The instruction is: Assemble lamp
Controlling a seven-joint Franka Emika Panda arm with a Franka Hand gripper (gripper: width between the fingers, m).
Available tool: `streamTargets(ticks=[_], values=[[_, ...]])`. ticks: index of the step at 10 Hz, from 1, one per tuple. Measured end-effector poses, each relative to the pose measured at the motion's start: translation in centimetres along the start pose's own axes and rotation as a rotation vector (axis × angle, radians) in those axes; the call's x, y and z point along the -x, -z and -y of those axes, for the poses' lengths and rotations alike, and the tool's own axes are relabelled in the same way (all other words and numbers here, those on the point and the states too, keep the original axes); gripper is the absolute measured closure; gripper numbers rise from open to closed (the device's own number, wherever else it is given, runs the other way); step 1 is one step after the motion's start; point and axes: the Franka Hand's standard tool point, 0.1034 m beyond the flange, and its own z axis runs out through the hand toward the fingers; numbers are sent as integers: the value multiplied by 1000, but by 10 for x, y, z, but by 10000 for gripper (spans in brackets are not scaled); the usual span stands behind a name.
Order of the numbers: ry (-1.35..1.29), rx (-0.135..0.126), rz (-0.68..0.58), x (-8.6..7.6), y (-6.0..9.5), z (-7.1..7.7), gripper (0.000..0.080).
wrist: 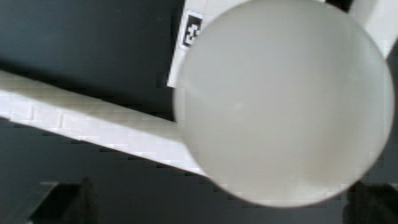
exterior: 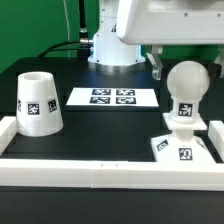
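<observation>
The rounded white bulb [exterior: 186, 85] stands upright on the flat square base [exterior: 186, 150] at the exterior view's right, near the front rail. My gripper [exterior: 186, 60] is around the bulb's upper part, open, with a dark finger [exterior: 157, 60] on each side and nothing held. In the wrist view the bulb [wrist: 285, 100] fills most of the picture, and a tagged edge of the base [wrist: 183, 55] shows beside it. My gripper [wrist: 222, 205] is open there, its dark fingertips [wrist: 63, 200] far apart. The tapered shade [exterior: 38, 103] stands apart at the exterior view's left.
The marker board [exterior: 112, 97] lies flat on the black table behind the middle. A white rail [exterior: 100, 170] edges the table at the front and sides, and it shows in the wrist view [wrist: 89, 115]. The robot's base [exterior: 115, 45] stands at the back.
</observation>
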Motion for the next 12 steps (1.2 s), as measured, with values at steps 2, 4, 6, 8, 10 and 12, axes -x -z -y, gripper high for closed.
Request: streamTargets(ticks=[2, 4, 6, 8, 10, 12], values=[[-3, -1, 1, -1, -1, 2, 100], [-3, -1, 2, -1, -2, 2, 100], [22, -7, -6, 0, 10, 2, 100], [85, -31, -12, 27, 41, -8, 100], [174, -45, -17, 66, 50, -41, 100], [137, -50, -8, 90, 43, -62, 100]])
